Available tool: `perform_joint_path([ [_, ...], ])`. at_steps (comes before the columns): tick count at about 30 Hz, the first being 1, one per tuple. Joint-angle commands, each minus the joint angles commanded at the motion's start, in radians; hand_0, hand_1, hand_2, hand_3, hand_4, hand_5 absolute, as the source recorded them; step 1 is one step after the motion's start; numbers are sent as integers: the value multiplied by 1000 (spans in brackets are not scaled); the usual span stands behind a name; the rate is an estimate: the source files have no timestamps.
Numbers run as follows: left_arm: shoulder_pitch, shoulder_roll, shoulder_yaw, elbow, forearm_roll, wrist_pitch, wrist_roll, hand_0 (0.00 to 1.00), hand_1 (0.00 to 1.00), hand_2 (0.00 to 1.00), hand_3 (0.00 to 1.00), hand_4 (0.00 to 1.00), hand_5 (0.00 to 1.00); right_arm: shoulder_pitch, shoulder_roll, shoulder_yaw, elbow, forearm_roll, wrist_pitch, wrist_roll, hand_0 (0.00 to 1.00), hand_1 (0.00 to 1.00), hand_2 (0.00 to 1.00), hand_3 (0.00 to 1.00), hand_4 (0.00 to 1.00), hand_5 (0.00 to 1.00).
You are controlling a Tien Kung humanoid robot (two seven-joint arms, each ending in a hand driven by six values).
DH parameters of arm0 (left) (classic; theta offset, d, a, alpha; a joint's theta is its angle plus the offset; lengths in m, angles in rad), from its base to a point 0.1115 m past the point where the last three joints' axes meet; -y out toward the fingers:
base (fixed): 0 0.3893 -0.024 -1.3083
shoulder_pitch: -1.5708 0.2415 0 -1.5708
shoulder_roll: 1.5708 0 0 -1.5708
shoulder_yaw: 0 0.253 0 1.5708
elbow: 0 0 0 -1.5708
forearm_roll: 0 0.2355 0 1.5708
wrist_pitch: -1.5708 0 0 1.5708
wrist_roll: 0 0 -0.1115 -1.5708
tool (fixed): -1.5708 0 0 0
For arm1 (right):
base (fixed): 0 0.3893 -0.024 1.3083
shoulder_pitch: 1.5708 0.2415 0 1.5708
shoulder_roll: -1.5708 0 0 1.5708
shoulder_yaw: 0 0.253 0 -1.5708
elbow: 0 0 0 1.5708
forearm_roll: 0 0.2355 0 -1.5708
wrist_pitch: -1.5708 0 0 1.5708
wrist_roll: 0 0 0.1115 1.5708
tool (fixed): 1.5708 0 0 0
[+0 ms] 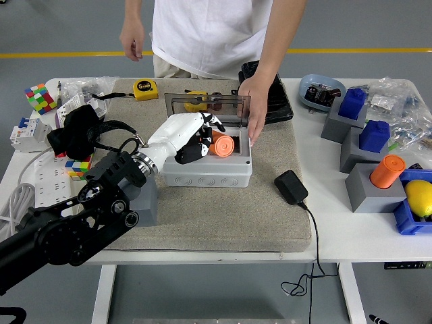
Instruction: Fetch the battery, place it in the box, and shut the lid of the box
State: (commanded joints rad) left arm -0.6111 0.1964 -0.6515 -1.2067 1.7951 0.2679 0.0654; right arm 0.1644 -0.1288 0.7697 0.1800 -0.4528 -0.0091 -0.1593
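Observation:
My left hand [202,140], white with black fingers, is shut on an orange cylindrical battery [222,146] and holds it over the open cavity of the grey box [209,174]. The box's clear lid [209,104] stands upright at the box's far edge. A person's hand [252,108] rests on the lid's right end and the box's right rim. My right arm does not appear in the head view.
A grey holder block [143,196] stands left of the box on the tan mat [202,216]. A black adapter [291,187] lies right of it. Grey stands with blue blocks [364,125] and an orange cylinder [387,171] fill the right side. A yellow tape measure [145,88] and a Rubik's cube [41,98] lie at the back left.

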Motion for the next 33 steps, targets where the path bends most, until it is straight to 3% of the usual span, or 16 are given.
perform_joint_path([
  [12,-32,-89,13,80,-54,16,-35,334,436,430,625,2,2,-1,4,-35,0,29,0,8,651,671,687,581,957,543],
  [16,-46,-102,9,80,-60,19,-44,334,436,430,625,2,2,1,4,-43,0,35,-1,10,651,671,687,581,957,543],
  [25,-43,-94,7,41,-68,21,-61,331,435,426,615,2,2,-1,3,-29,0,25,-1,6,651,671,687,580,956,543],
  [33,-19,-56,34,-41,-129,14,-102,332,451,444,603,2,2,-1,3,-33,0,28,-2,9,651,671,687,581,957,542],
])
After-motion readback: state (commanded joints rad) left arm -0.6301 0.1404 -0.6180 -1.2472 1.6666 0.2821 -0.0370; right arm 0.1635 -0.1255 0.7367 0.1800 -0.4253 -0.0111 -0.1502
